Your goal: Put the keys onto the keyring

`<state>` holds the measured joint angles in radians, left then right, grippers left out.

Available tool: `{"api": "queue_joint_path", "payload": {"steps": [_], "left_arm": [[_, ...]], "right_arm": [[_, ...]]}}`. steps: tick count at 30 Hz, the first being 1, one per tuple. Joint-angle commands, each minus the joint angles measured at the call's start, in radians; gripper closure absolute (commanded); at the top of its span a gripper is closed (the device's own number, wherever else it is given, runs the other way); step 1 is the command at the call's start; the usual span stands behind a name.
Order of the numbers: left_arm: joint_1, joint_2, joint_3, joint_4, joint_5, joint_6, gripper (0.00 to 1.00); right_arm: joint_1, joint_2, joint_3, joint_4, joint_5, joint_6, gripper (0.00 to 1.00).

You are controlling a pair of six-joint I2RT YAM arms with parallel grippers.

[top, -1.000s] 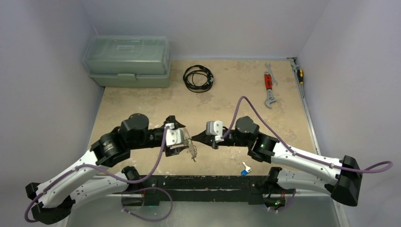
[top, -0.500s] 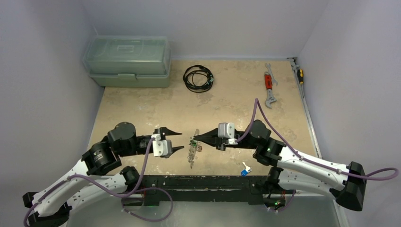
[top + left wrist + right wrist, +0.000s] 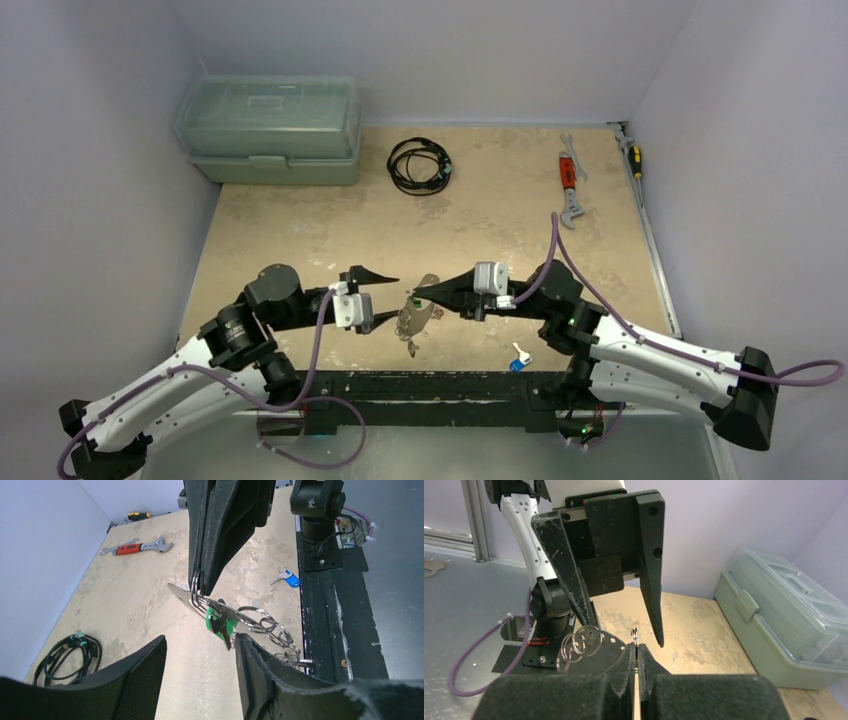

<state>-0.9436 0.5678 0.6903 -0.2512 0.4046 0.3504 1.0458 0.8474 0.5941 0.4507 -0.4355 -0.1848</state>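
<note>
My right gripper (image 3: 636,648) is shut on the thin silver keyring (image 3: 635,634), held above the table near its front middle. In the left wrist view the keyring (image 3: 195,587) sticks out of the right gripper's black fingers (image 3: 220,535). From it hang a green-headed key (image 3: 218,623), a flat silver piece and a chain of small rings (image 3: 261,625). My left gripper (image 3: 201,638) is open just left of this bunch (image 3: 414,321), with nothing between its fingers. The green key's tip is close beside its right finger (image 3: 260,675). A blue-tagged key (image 3: 517,361) lies by the front edge.
A green toolbox (image 3: 270,125) stands at the back left, a black cable coil (image 3: 420,165) beside it. A red-handled wrench (image 3: 569,185) and a screwdriver (image 3: 634,155) lie at the back right. The black mounting rail (image 3: 440,385) runs along the front edge.
My left gripper let go of the bunch, drew back left with narrower jaws, then edged toward it again. The right gripper moved slightly right, still holding the keyring.
</note>
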Motion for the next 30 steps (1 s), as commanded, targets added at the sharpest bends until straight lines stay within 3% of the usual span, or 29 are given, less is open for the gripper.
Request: {"api": "queue_joint_path", "payload": {"steps": [1,5,7,10,15,21,30], "left_arm": [[-0.003,-0.005,-0.036,0.071,-0.020,-0.032,0.45],[-0.002,-0.014,-0.077,0.097,-0.035,-0.054,0.37],[0.002,-0.025,-0.097,0.113,-0.059,-0.078,0.14],[0.011,-0.032,-0.113,0.105,-0.141,-0.133,0.05],[0.026,-0.039,-0.106,0.118,-0.214,-0.210,0.01],[0.042,-0.102,-0.133,0.187,-0.411,-0.294,0.01],[0.134,-0.073,-0.111,0.138,-0.894,-0.414,0.01]], "right_arm": [[-0.004,-0.021,-0.009,0.118,0.026,0.023,1.00],[-0.004,-0.024,-0.024,0.132,0.061,0.023,1.00],[-0.004,-0.023,-0.028,0.139,0.082,0.021,1.00],[-0.004,-0.017,-0.035,0.158,0.122,0.024,1.00],[-0.004,0.002,-0.053,0.209,0.212,0.038,1.00],[-0.004,0.037,-0.054,0.247,0.297,0.040,1.00],[-0.004,0.159,-0.002,0.313,0.432,0.056,1.00]]}}
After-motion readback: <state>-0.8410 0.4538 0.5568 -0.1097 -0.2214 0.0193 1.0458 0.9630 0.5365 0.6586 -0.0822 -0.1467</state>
